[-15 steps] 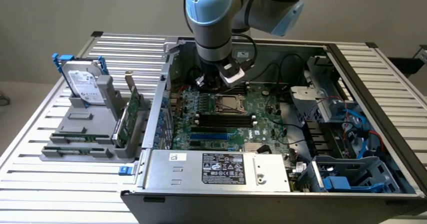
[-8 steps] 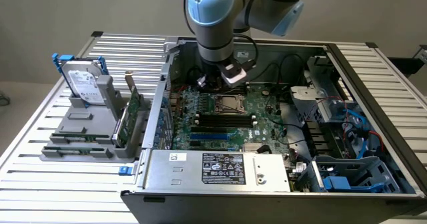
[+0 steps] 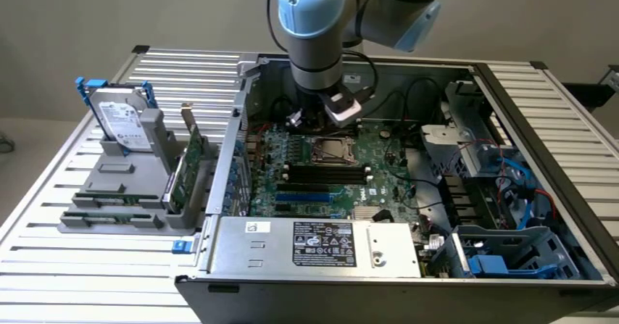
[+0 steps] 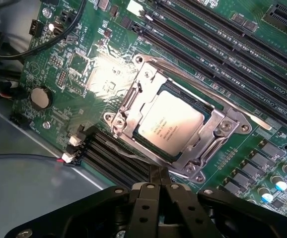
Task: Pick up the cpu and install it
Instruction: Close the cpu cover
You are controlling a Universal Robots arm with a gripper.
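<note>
Pressed together and empty, the claw (image 4: 159, 173) hangs just beside the socket frame (image 4: 219, 127); the cpu (image 4: 169, 124) seems seated inside that frame, near the motherboard's (image 4: 233, 166) middle.

The arm (image 3: 314, 34) is cut off by the exterior view's upper edge, and its wrist covers the stretch of motherboard (image 3: 290, 157) behind it. There the socket frame (image 3: 332, 150) is too small to tell what lies in it, and the power supply label (image 3: 324, 243) cannot be read. In the wrist view the print on the cpu (image 4: 169, 124) is illegible, glare whites out the board beside the socket frame, and the body of the gripper (image 4: 159, 174) runs off the picture's edge.
</note>
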